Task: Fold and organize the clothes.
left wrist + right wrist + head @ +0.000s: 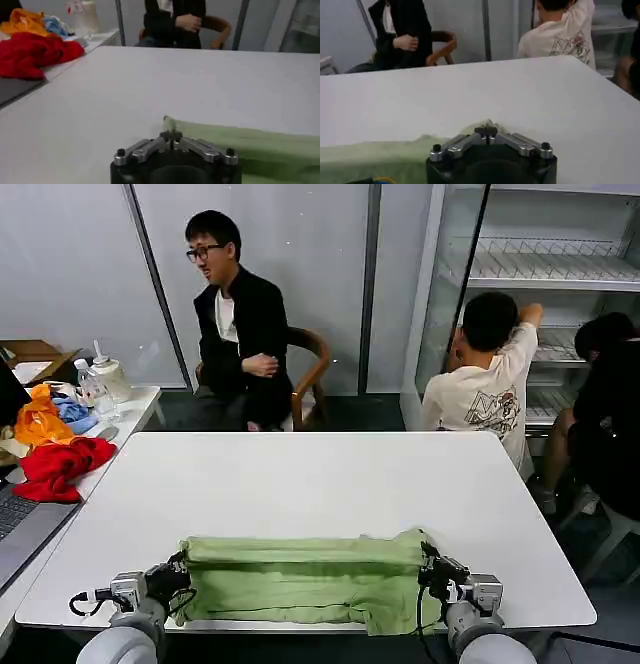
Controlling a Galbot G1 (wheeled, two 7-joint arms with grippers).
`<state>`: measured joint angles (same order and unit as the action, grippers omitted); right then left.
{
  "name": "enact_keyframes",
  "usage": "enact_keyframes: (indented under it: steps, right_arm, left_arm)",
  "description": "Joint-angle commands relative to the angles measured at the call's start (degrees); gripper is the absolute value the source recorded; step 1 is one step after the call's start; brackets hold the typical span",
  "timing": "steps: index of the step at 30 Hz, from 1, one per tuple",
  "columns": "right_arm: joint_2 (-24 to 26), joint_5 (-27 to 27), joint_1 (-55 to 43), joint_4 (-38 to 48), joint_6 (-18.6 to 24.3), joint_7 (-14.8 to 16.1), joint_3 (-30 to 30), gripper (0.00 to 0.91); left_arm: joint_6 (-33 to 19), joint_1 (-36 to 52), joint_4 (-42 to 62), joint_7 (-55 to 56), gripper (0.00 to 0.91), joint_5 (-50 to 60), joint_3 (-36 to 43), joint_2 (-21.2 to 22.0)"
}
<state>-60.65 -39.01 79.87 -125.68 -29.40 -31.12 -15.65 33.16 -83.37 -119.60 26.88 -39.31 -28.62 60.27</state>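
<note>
- The left gripper (180, 576) is seen at the left end of the light green shirt (310, 579), its fingers drawn together on a pinch of cloth at the shirt's upper left corner; in the left wrist view the left gripper (171, 135) is closed on the tip of the shirt (240, 142).
- The right gripper (432, 569) is placed likewise at the right end, and in the right wrist view the right gripper (486, 131) is closed on a small peak of the shirt (380, 155).
- The shirt is laid as a long band across the near edge of the white table (300, 474), already doubled lengthwise, with its far fold raised slightly between the two grips.
- A lengthwise fold is judged to be in hand, both corners being held for it.
- How much cloth lies between each pair of fingers is hard to tell; the grip seems thin.
- The next move is judged to call for both corners being carried together, level and at one pace, so that the band is not skewed or dropped.
- The heap of red, orange and blue garments (55, 444) is left on the side table, well apart.
</note>
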Motion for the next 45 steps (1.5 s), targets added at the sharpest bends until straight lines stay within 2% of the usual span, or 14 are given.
enact_keyframes:
  steps: [1,9,27,45]
  right_arm:
    - [-0.22,0.23,-0.29,1.39,0.34,-0.55,0.56,0.0]
    - [-0.41,1.25,0.13,0.91,0.04,-1.46,0.86,0.0]
    - [-0.97,2.09,1.89,1.04,0.23,-1.8,1.42,0.0]
    - [-1.72,3.03,2.47,3.84,1.49,-1.71,2.02,0.0]
  left_arm:
    - [0.0,-1.71,-0.41,0.38,0.02,0.61,0.17,0.77]
    - [-0.03,-2.72,-0.25,0.26,0.02,1.26,0.57,1.77]
    - [0.01,-5.47,-2.94,0.68,0.02,1.16,-0.91,0.09]
    - [-0.08,-6.24,-1.27,0.31,0.02,3.01,0.17,2.37]
